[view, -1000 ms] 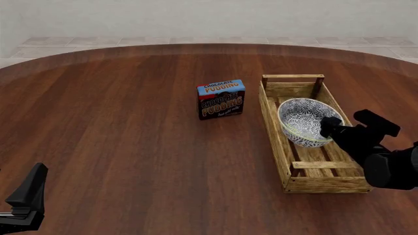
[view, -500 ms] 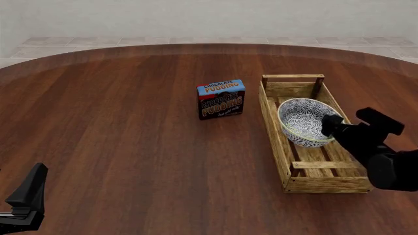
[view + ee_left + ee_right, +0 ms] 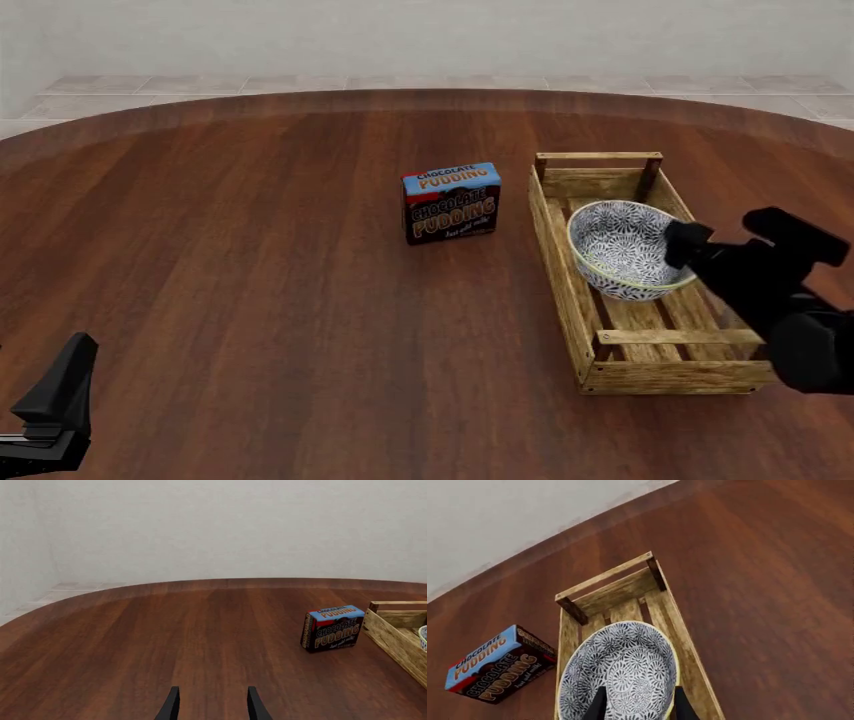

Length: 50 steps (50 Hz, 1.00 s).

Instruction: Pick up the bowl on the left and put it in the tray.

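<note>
Dark wood desk (image 3: 267, 260): floral bowl (image 3: 621, 248) tilted inside slatted crate (image 3: 587, 340); right tool (image 3: 721, 236), at bowl's 3 o'clock, has backed off, released — placement apparently done.

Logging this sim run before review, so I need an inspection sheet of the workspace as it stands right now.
Surface: round dark wood table, no spills.
Job's things: bowl sits tilted inside the tray, leaning on its left wall.
Clutter: chocolate pudding box upright, left of the tray, apart from it.
Grippers: right gripper at the bowl's right rim, jaws parted, not clamped; left gripper open, low at the near left, holding nothing.
Cables: nothing seen.
Surroundings: pale wall, tiled floor.
</note>
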Each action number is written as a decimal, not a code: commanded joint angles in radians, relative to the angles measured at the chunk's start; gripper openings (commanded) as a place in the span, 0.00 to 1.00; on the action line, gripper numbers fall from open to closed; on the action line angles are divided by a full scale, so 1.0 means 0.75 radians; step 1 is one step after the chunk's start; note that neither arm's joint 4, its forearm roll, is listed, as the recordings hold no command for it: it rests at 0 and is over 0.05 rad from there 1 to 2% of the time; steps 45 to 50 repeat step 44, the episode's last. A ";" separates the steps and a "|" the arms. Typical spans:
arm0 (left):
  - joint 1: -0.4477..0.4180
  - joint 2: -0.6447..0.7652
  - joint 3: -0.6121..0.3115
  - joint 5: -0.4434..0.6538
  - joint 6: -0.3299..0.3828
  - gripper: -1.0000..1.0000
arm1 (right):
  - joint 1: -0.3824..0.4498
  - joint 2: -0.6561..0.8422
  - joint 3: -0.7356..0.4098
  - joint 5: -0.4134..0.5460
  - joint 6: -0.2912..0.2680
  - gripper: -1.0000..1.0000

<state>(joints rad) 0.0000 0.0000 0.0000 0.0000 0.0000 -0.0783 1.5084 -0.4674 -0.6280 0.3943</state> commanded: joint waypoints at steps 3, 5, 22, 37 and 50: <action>0.000 0.000 0.000 0.000 0.000 1.00 | 0.021 -0.134 0.025 0.063 0.004 1.00; 0.000 0.000 0.000 0.000 0.000 1.00 | 0.025 -0.145 0.028 0.068 0.007 1.00; 0.000 0.000 0.000 0.000 0.000 1.00 | 0.054 -0.248 0.045 0.136 0.038 1.00; 0.000 0.000 0.000 0.000 0.000 1.00 | 0.071 -0.372 0.062 0.211 0.051 1.00; 0.000 0.000 0.000 0.000 0.000 1.00 | 0.068 -0.421 0.071 0.238 0.052 1.00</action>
